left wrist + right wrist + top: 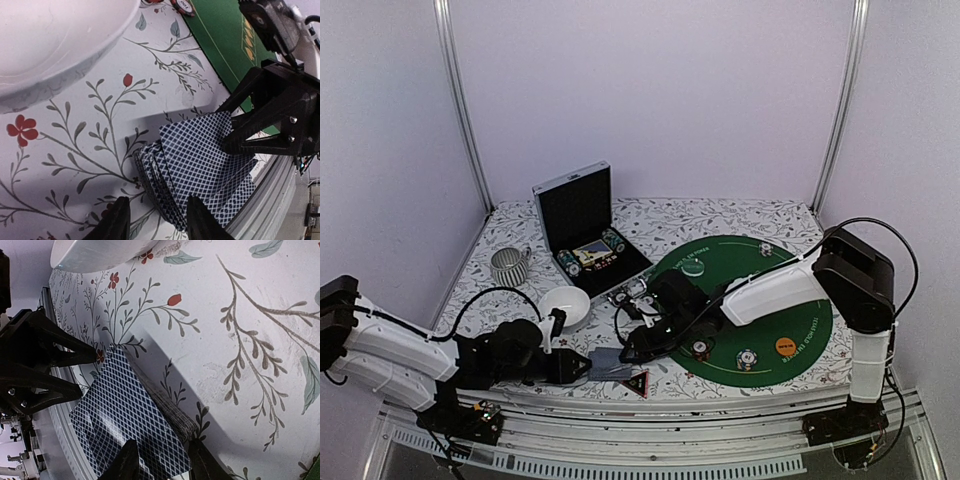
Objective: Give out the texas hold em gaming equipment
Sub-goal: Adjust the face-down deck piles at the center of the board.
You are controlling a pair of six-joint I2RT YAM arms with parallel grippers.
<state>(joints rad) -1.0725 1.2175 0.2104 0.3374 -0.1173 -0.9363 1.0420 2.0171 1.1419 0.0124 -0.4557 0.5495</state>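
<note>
The cards [200,165] lie as a loose pile on the flowered cloth [60,150] at the near edge, just near of the bowl [565,303]. The left claw [159,220] is at the pile's left end and the right claw [162,460] at its right end. Both stand half open astride it, and I cannot tell whether they pinch it.

No text can be read for certain. Yellow lettering runs along the rim of the green mat [735,258], too small to read. The orange disc [785,346] bears a dark, illegible mark.
</note>
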